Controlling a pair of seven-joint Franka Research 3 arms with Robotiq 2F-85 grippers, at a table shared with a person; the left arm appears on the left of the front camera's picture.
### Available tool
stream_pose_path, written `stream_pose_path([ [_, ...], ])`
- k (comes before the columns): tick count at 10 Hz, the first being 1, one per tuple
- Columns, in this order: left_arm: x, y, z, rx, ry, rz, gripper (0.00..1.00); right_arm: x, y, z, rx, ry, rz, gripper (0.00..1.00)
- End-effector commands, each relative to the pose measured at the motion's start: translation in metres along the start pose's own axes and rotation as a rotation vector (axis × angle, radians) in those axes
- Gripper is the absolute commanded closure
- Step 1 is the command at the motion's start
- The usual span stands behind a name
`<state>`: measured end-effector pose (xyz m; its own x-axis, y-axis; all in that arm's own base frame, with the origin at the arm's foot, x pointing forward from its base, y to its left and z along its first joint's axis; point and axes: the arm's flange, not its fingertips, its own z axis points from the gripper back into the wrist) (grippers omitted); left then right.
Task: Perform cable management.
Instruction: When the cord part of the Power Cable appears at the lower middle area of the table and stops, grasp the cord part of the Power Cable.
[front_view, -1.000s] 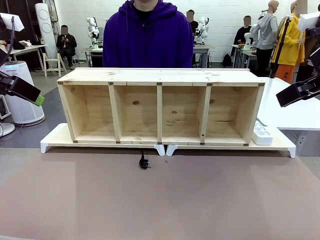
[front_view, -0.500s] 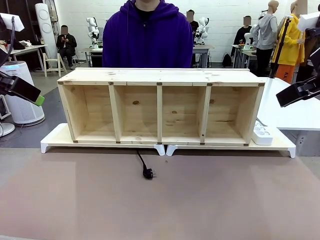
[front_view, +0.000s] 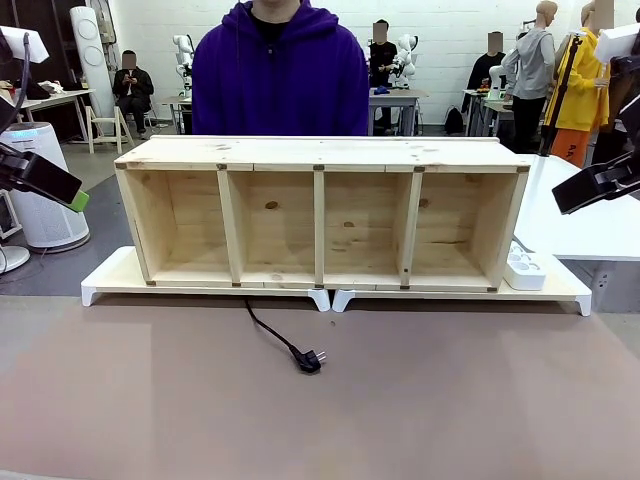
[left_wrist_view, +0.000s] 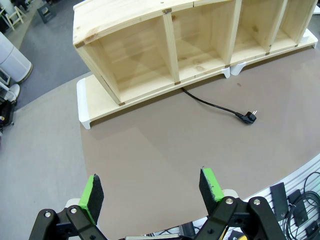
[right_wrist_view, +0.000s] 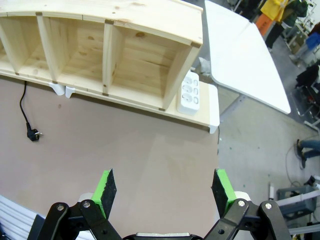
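Pine shelf (front_view: 320, 152) with four open bays of bare wood stands on white risers (front_view: 105, 278) on the brown table (front_view: 450, 400), and a white power strip (front_view: 523, 268) lies on the riser just beside its right end. The cable (front_view: 268, 332) comes out from under the shelf's front edge and curves across the table to its plug (front_view: 312, 360) (prongs pointing right), well apart from both arms. The left gripper (left_wrist_view: 150, 187) and the right gripper (right_wrist_view: 162, 190) hang above the table, green pads spread wide, holding nothing.
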<state>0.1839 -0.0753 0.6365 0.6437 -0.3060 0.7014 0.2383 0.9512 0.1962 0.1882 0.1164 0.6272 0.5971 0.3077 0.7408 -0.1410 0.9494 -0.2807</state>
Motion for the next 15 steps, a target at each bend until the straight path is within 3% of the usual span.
stream_pose_path([
  [1, 0.001, -0.001, 0.001, 0.005, -0.011, -0.003, 0.00, 0.001, 0.000, -0.001, -0.002, -0.003, 0.006, 0.00],
  [11, 0.001, -0.001, 0.001, 0.005, -0.011, -0.003, 0.00, 0.000, 0.000, 0.000, 0.000, 0.000, 0.000, 0.00],
  [15, 0.001, -0.001, 0.001, 0.005, -0.011, -0.003, 0.00, 0.038, 0.072, -0.051, 0.172, 0.098, 0.208, 0.00],
])
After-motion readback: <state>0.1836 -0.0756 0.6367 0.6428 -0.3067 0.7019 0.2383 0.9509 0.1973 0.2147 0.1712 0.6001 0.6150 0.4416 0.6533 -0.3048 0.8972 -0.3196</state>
